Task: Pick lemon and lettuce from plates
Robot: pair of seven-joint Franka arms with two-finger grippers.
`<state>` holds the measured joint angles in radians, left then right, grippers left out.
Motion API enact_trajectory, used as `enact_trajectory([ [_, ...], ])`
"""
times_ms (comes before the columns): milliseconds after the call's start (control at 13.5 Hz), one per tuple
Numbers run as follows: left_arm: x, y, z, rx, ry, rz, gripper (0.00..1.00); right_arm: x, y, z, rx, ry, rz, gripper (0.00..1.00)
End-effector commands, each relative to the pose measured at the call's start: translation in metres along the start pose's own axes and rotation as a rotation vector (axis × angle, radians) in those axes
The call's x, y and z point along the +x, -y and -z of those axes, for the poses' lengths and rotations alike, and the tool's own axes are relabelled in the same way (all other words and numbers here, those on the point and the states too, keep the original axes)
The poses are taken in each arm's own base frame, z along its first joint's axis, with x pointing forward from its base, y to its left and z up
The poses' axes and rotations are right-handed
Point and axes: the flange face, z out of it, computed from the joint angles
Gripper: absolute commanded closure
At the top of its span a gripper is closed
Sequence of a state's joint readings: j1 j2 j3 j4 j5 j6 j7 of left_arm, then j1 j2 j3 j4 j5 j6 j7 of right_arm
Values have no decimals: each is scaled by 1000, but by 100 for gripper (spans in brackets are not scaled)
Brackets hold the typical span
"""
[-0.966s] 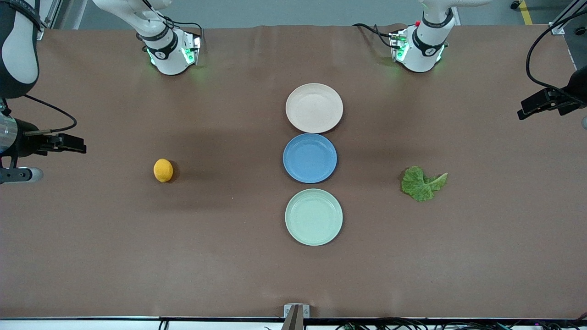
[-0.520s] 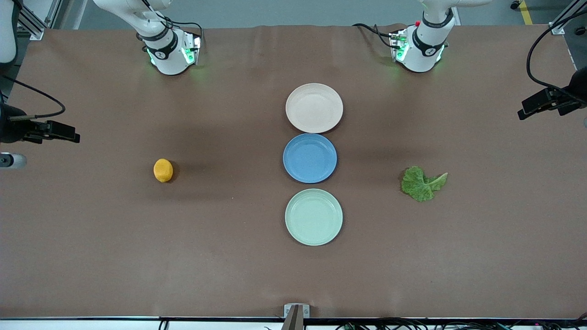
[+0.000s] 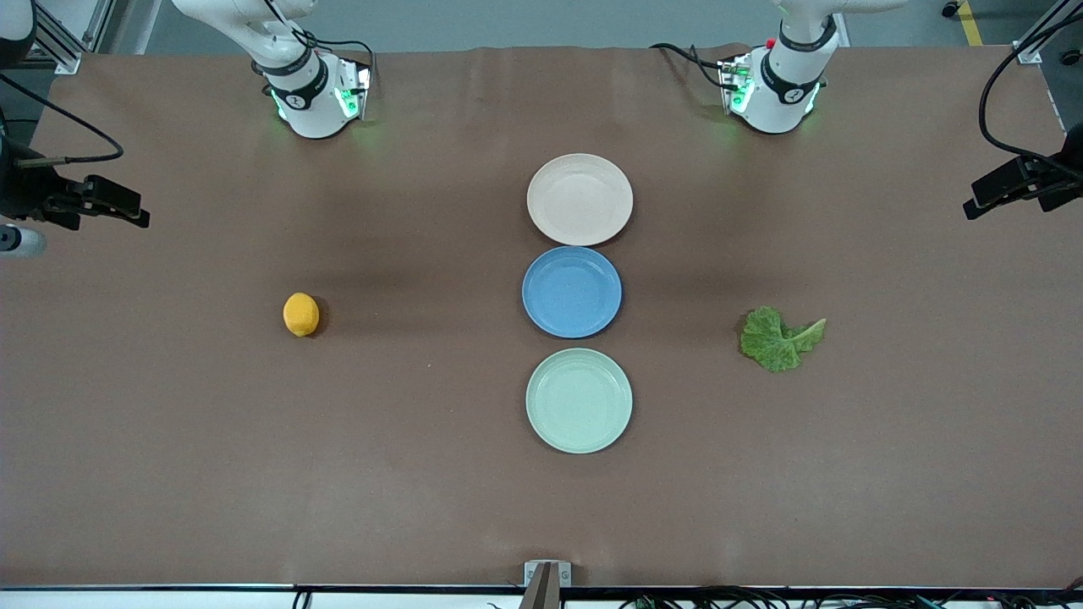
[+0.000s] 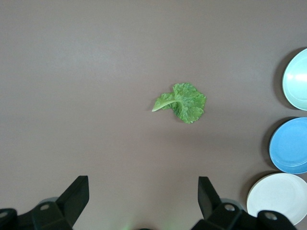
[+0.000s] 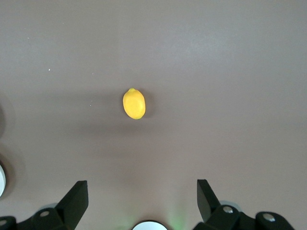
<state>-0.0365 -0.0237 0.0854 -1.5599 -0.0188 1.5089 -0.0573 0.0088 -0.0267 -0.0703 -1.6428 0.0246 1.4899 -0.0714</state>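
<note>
The lemon (image 3: 301,315) (image 5: 134,103) lies on the bare brown table toward the right arm's end, on no plate. The lettuce (image 3: 780,340) (image 4: 181,101) lies flat on the table toward the left arm's end. Between them, in a row, stand the beige-pink plate (image 3: 579,199) (image 4: 278,199) and the mint green plate (image 3: 579,400) (image 4: 297,79), both with nothing on them. My right gripper (image 5: 142,192) hangs open high over the table near the lemon and holds nothing. High over the table by the lettuce, my left gripper (image 4: 143,191) is open too and holds nothing.
A blue plate (image 3: 572,292) with nothing on it sits between the two other plates, nearly touching both. The arm bases (image 3: 313,93) (image 3: 774,89) stand at the table's edge farthest from the front camera. Cables hang off the table's two ends.
The right arm's hand has drawn away from the front camera along the table's end. The left arm's hand has shifted slightly. Lemon, lettuce and plates have not moved.
</note>
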Motion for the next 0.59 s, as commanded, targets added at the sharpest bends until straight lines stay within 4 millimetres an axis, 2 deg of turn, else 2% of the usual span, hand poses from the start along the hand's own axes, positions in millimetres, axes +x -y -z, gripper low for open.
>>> enact_trajectory([
  [0,-1,1,7,-17,-17,-11,0,-14,1,4,9,-31,-15,0],
  [520,-1,-1,7,-23,-22,-13,0,-17,15,16,-1,-81,13,0],
])
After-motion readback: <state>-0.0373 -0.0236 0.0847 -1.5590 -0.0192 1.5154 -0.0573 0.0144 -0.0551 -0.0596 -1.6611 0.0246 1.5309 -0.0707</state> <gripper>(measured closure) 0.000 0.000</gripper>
